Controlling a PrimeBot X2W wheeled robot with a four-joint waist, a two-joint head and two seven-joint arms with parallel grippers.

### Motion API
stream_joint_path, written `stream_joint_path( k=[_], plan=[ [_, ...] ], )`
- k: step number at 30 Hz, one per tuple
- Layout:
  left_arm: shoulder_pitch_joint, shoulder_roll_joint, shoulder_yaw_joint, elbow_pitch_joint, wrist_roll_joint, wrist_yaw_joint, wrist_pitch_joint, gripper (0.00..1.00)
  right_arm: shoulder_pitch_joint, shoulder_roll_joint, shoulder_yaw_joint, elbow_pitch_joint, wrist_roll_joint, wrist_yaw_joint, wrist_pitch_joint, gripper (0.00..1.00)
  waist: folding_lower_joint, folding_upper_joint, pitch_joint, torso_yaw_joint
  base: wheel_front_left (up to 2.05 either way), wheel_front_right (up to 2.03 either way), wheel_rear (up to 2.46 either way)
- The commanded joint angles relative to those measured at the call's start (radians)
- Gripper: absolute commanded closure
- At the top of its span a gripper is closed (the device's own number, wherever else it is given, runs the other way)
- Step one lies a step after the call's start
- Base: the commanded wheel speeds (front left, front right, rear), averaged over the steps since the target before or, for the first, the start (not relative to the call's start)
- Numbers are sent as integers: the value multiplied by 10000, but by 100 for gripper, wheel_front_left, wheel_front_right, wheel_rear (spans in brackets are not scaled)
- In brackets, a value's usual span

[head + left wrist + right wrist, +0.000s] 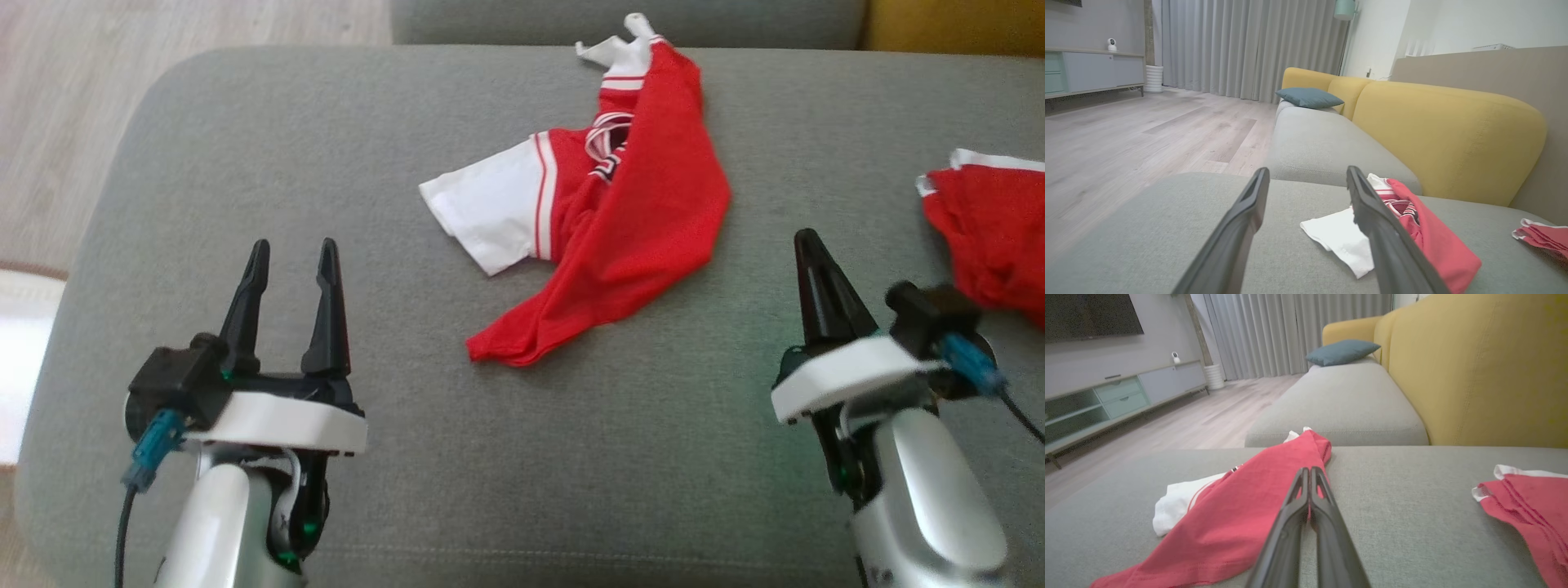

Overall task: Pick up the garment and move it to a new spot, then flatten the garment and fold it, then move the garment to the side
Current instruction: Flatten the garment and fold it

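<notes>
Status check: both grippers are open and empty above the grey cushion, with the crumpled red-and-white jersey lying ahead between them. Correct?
Not quite: the right gripper is shut, its two fingers pressed together, as the right wrist view shows. The rest holds: the left gripper is open, both are empty, and the crumpled red-and-white jersey lies on the grey cushion ahead between them.
</notes>
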Motion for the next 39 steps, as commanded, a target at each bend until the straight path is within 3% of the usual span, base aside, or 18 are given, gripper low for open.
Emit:
stream_joint_path(
  k=[1, 9, 11, 16, 25, 39],
  plan=[
    [-192, 77, 226, -441, -43, 42, -51, 0, 36, 47, 218, -650, 93, 65, -230, 100, 0, 0, -126, -182, 0, 0, 0],
    [85, 76, -265, -606, -124, 125, -51, 0, 1741, 47, 360, -2233, 567, 65, -1011, 100, 0, 0, -338, -497, 0, 0, 0],
    [202, 76, -392, -611, -106, 177, -51, 0, 2023, 47, 296, -2266, 646, 65, -1109, 0, 0, 0, -388, -550, 0, 0, 0],
    [398, 76, -354, -669, -202, 311, -51, 0, 2211, 47, 343, -2291, 512, 65, -1267, 0, 0, 0, -388, -600, 0, 0, 0],
    [170, 76, -483, -618, -139, 156, -51, 0, 1635, 47, 196, -1969, 596, 65, -1052, 0, 0, 0, 69, -163, 0, 0, 0],
    [-280, 76, -838, -364, -210, 174, -51, 0, -929, 47, 302, 1503, 2455, 65, -186, 0, 0, 0, 1099, 935, 0, 0, 0]
  ],
)
